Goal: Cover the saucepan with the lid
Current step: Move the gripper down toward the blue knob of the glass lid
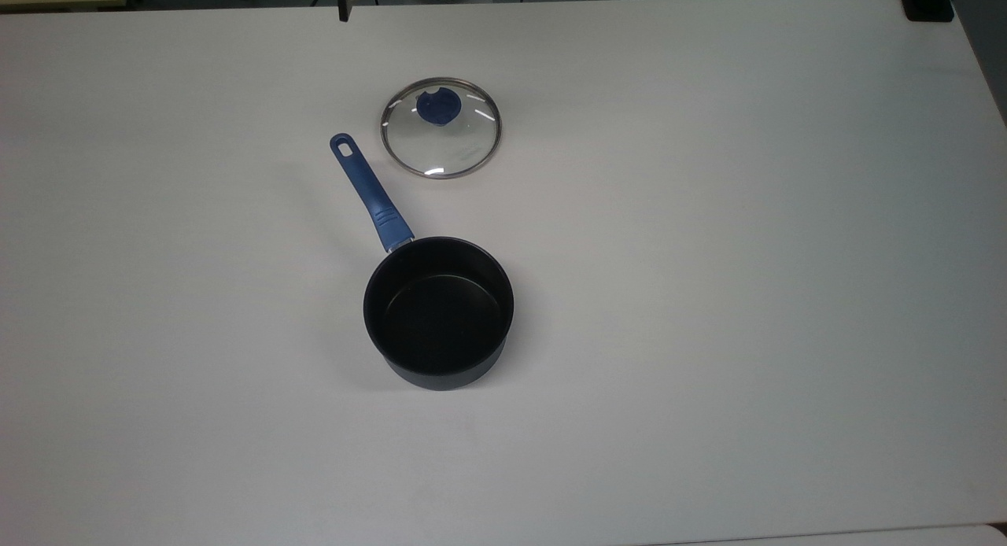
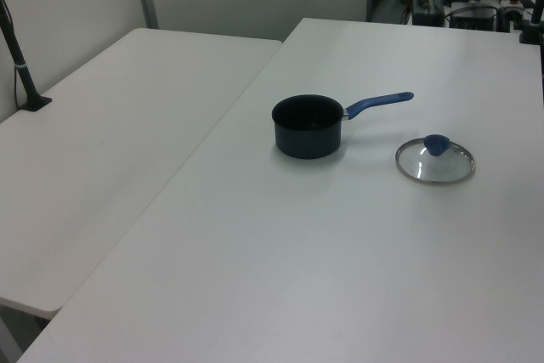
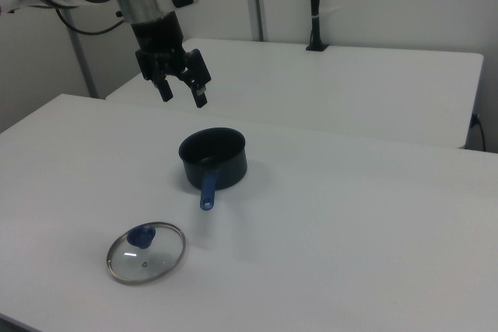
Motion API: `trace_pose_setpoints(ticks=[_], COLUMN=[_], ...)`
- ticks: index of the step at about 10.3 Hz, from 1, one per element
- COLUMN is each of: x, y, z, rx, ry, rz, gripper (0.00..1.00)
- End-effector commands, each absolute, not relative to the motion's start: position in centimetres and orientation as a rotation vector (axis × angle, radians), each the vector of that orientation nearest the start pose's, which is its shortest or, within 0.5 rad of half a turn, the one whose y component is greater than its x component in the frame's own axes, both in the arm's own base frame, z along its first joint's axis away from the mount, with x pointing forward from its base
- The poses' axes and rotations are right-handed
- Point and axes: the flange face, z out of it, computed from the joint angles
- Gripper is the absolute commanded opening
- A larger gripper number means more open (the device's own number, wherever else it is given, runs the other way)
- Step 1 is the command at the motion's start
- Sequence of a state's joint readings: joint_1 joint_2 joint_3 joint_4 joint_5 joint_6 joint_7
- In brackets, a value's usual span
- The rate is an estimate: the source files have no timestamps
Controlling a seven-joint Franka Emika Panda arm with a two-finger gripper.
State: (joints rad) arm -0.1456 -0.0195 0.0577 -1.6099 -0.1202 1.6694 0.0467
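Right view is showing the gripper (image 3: 182, 89) hanging high above the table (image 3: 373, 215), fingers spread wide apart and gripping nothing, wrist pointing down. It is sitting up and toward the right view's left of the saucepan (image 3: 214, 158), well clear of everything.

Lid (image 3: 146, 252) is lying flat on the table, knob up, near the right view's lower left, apart from the pan (not touching the handle (image 3: 208, 191), which is pointing toward it). Top view is putting the lid (image 1: 440, 127) just past the handle's holed end, with the saucepan (image 1: 438, 311) sitting open and upright below it.

Step in hand, as I'm judging it: reaching for the lid, nothing grasped yet. Doing it well is meaning coming straight down over the blue knob (image 1: 435, 108), centring the fingers either side of it and closing there, since the glass and thin rim are offering no real grip. Lifting level, carrying it over the pan mouth, lowering with the rim lined up all round. Glass is likely slipping or tilting if the pinch is off-centre.
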Motion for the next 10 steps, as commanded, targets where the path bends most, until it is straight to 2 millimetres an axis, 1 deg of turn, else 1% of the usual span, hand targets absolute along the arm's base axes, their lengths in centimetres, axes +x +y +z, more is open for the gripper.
trace_pose_setpoints(ticks=[1,6,7,8,9,10], x=[55.3,55.3,55.2,55.1,54.9,54.7], y=[-5.8,-5.7,-5.7,-6.2,-7.1,-7.6], z=[63.3,63.3,63.3,63.3,63.1,61.7], rx=[-3.249,-3.241,-3.243,-3.249,-3.254,-3.229], ry=[0.188,0.188,0.159,0.082,-0.101,-0.451], rz=[-0.138,-0.138,-0.136,-0.128,-0.105,-0.027], gripper=[1.00,1.00,1.00,1.00,1.00,1.00])
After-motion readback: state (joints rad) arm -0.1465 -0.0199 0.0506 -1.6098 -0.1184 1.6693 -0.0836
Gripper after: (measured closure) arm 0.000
